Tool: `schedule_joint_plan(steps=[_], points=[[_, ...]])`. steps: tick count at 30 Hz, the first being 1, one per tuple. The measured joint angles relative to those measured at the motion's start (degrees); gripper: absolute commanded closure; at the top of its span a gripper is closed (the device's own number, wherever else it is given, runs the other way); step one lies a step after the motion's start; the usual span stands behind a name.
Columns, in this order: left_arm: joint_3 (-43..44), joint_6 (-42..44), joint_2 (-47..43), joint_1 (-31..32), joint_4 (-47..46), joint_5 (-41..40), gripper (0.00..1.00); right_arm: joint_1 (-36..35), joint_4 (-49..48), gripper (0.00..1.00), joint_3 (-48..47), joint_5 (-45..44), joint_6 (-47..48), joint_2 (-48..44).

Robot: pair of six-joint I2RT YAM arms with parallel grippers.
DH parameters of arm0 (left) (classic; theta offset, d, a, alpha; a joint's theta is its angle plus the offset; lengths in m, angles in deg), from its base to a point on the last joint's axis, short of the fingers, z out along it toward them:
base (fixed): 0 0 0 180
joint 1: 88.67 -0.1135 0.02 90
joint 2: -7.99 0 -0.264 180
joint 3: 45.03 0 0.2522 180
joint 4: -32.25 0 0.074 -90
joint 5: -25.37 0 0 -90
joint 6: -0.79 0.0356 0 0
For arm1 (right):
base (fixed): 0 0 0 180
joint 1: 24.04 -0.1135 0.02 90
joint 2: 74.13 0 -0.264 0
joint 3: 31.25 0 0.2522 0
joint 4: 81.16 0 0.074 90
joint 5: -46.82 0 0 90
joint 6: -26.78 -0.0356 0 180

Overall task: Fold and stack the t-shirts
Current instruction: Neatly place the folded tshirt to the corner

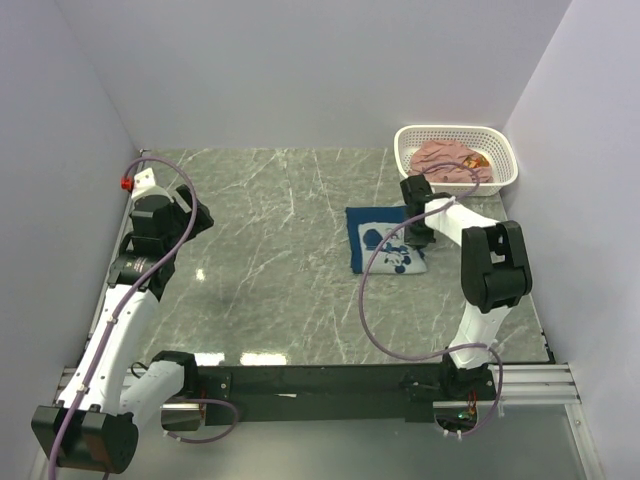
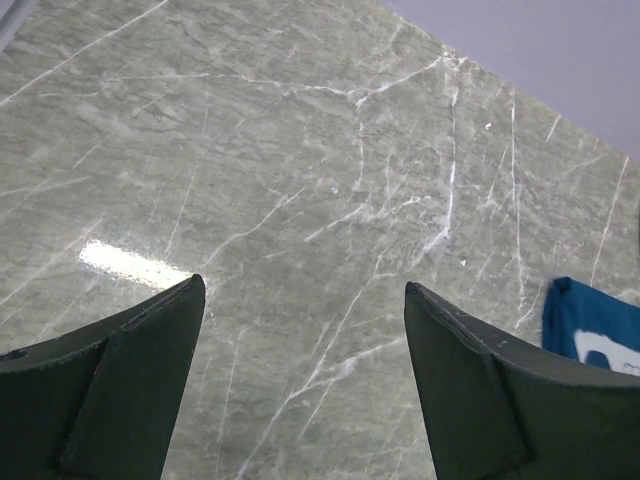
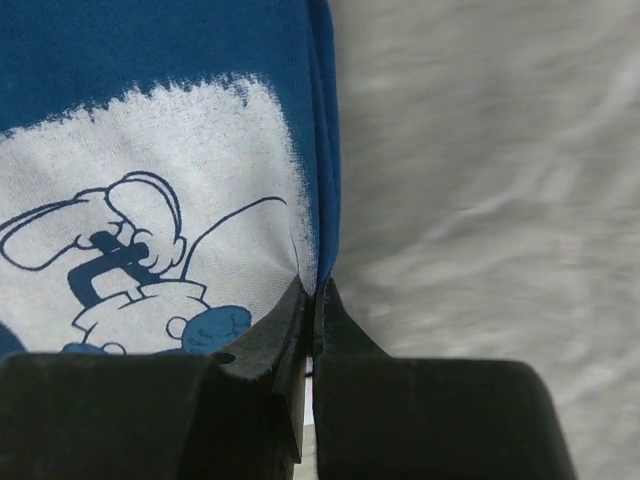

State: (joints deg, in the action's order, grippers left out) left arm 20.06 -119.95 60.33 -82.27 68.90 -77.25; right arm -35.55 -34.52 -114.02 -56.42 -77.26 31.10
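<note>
Folding step: my right claw [image 3: 313, 292] clamped on navy tee [image 3: 150, 90] edge, 3 o'clock on tabletop [image 1: 270, 230]; left claw [image 2: 305, 295] apart. Pink tee [image 1: 447, 157] in basket [image 1: 507, 152], 1 o'clock. Next likely needs sliding tee right

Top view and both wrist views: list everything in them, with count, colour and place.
blue tee: one, navy with a white cartoon print, folded, on the table right of centre
pink tee: one, dusty pink with an orange print, crumpled in the basket
basket: one, white, perforated, far right corner
table: one, grey-green marble
left pincer: one, dark, open over bare table at the left
right pincer: one, dark, shut on the blue tee's edge
</note>
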Motion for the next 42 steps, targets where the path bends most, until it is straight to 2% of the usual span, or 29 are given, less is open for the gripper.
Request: schedule_joint_plan(steps=[10, 19, 35, 37, 38, 41, 42], points=[[0.00, -0.13, 0.04, 0.00, 0.07, -0.85, 0.14, 9.79, -1.44, 1.00, -0.52, -12.48, 6.60, 3.37], [0.00, -0.13, 3.04, -0.37, 0.46, -1.18, 0.14, 18.93, -2.34, 1.00, -7.21, -18.75, 10.97, 8.24], [0.00, -0.15, 6.45, -1.25, 0.57, -0.76, 0.13, 26.12, -2.16, 0.99, -19.67, -22.88, 15.78, 16.09], [0.00, -0.13, 6.56, -1.36, 0.57, -0.74, 0.13, 26.38, -2.03, 0.91, -20.81, -23.26, 15.56, 16.72], [0.00, -0.13, 6.58, -1.40, 0.57, -0.72, 0.13, 26.45, -1.99, 0.78, -20.90, -23.47, 15.37, 16.81], [0.00, -0.13, 6.60, -1.46, 0.55, -0.61, 0.13, 26.51, -1.57, 0.58, -20.83, -24.28, 14.40, 16.83], [0.00, -0.13, 6.58, -1.46, 0.52, -0.50, 0.12, 26.51, -1.62, 0.55, -20.63, -24.65, 13.81, 16.76]])
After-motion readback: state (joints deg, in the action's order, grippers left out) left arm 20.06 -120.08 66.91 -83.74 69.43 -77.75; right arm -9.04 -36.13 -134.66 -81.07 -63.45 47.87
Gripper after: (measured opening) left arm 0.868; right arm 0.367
